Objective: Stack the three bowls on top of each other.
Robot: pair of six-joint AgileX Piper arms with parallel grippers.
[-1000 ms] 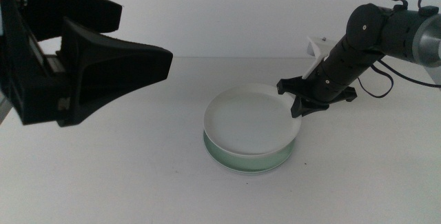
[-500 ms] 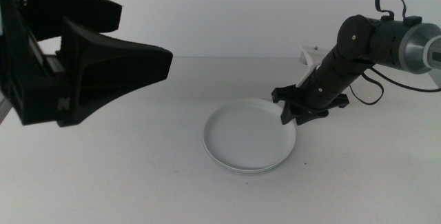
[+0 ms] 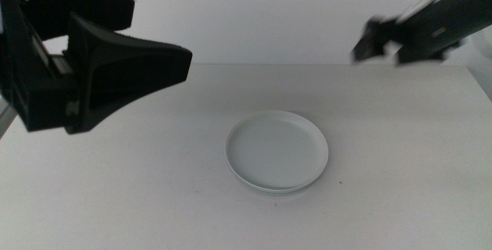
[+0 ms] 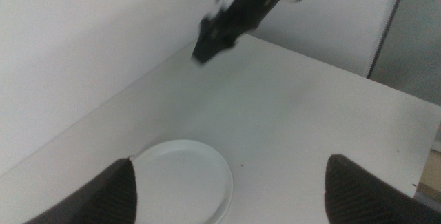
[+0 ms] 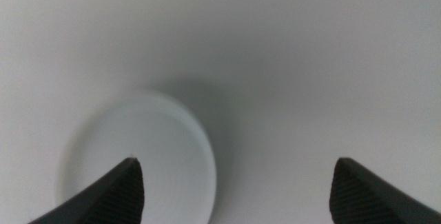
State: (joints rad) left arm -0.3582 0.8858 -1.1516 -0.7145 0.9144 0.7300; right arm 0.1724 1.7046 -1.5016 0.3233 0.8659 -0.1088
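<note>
From above, the stack of shallow round bowls (image 3: 277, 151), white one on top, sits mid-way across the white desk (image 3: 154, 196). The right pincer (image 3: 382, 44) hangs blurred up by the far right, well clear. The left wrist view shows the left pincer (image 4: 231, 186) spread wide, empty. The right wrist view shows the right pincer's jaws spread above the stack.

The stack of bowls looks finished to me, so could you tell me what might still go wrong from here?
1. The stack of bowls sits slightly uneven at its near rim in the middle view, so a knock could shift the top bowl.
2. The left pincer hangs open above the table beside the stack; lowering it carelessly could clip the rim.
3. The right pincer, open and blurred, is well clear and seems a small risk.
</note>
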